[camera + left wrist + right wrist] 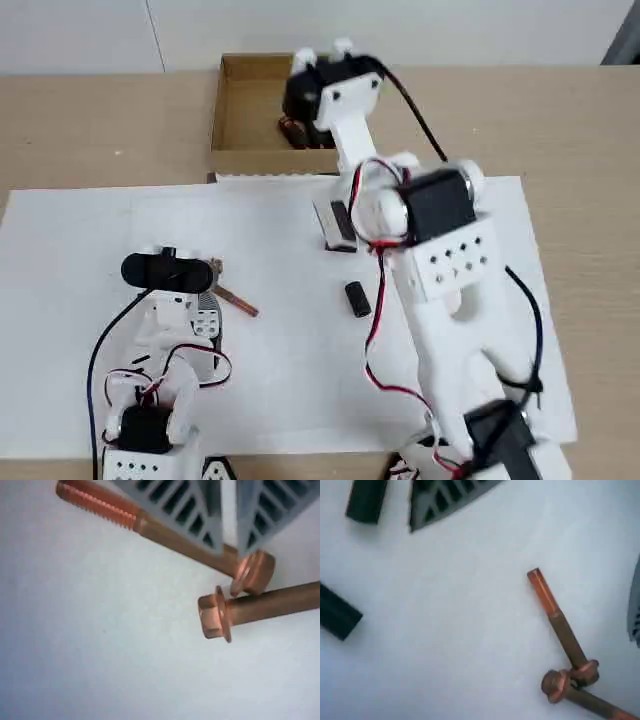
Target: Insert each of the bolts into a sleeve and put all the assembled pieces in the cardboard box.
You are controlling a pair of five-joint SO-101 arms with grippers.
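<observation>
Two copper bolts lie on the white paper, one (150, 525) slanting under my left gripper (231, 550) and one (260, 605) beside it. The left gripper's fingers stand shut with a thin slit, their tips right over the first bolt's shaft by its head; they do not pinch it. This gripper (213, 283) sits low at the bolt (237, 301). In the right wrist view both bolts (557, 617) (555, 685) lie heads together and two black sleeves (366, 500) (337, 614) lie apart. The right gripper (540, 555) is open wide. The other arm's gripper (298, 120) hangs over the white paper in front of the cardboard box (215, 110).
The white paper sheet (80, 260) covers most of the wooden table. A black sleeve (357, 298) lies mid-sheet and another (340, 225) near the long arm's elbow. That arm's white body (450, 300) and cables cross the right half.
</observation>
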